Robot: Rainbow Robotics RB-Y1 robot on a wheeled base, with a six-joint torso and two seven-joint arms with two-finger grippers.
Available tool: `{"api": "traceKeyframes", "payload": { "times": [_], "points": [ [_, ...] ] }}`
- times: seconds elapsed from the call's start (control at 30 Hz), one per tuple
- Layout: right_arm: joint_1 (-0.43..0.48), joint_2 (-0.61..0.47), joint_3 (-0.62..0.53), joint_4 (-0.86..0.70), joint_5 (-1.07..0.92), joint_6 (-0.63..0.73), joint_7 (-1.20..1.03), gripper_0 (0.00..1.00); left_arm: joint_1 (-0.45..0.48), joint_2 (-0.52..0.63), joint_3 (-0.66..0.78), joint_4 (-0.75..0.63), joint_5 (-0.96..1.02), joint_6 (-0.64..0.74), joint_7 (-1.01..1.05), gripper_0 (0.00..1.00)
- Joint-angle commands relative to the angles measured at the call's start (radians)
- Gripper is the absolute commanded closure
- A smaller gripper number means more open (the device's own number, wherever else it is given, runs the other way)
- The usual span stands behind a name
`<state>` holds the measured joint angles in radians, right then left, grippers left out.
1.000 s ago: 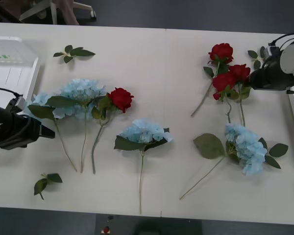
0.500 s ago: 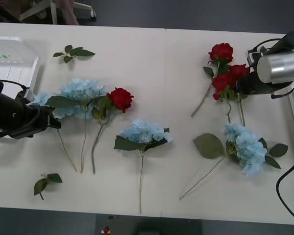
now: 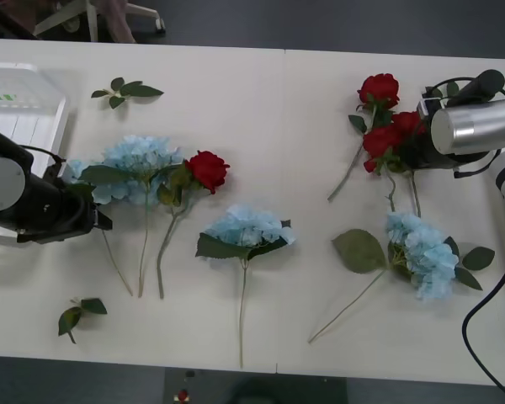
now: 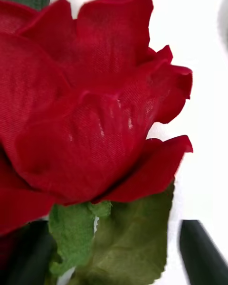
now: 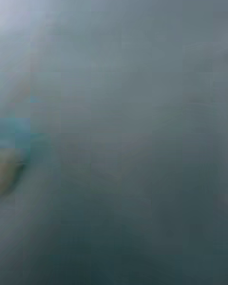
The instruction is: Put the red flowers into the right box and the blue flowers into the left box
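Moved: both end effectors closer to flowers.
Right end effector (image 3: 412,151): around red flowers (image 3: 385,139), fingers apart.
Left end effector (image 3: 97,215): at blue flowers (image 3: 139,160); grip unclear.

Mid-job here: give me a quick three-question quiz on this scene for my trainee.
1. True or false: all blue flowers lie on the table, outside the left box.
2. How many red flowers are on the table?
3. The right pincer is at: A the red flowers, B the left box, C the blue flowers.
Key: 1 true; 2 four; 3 A.
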<state>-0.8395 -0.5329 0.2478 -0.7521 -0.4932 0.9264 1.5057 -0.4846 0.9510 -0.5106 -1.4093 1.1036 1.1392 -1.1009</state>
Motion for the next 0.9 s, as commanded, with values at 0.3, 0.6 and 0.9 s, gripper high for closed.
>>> {"api": "traceKeyframes", "payload": {
  "times": [0.3,0.6,0.9],
  "points": [
    [-0.017,-0.001,-0.021,-0.006,-0.031,-0.001,-0.050,1.00,-0.077,-0.024,-0.042,0.066,-0.030,-0.038,-0.017,0.00],
    [-0.018,-0.081,-0.056,-0.127,-0.071,0.177,-0.041,1.00,-0.077,-0.024,-0.066,0.070,-0.051,-0.052,-0.019,0.00],
    [-0.018,-0.249,-0.124,-0.331,-0.208,0.422,-0.025,1.00,-0.077,-0.040,-0.068,0.076,-0.064,-0.053,-0.020,0.95]
  ]
}}
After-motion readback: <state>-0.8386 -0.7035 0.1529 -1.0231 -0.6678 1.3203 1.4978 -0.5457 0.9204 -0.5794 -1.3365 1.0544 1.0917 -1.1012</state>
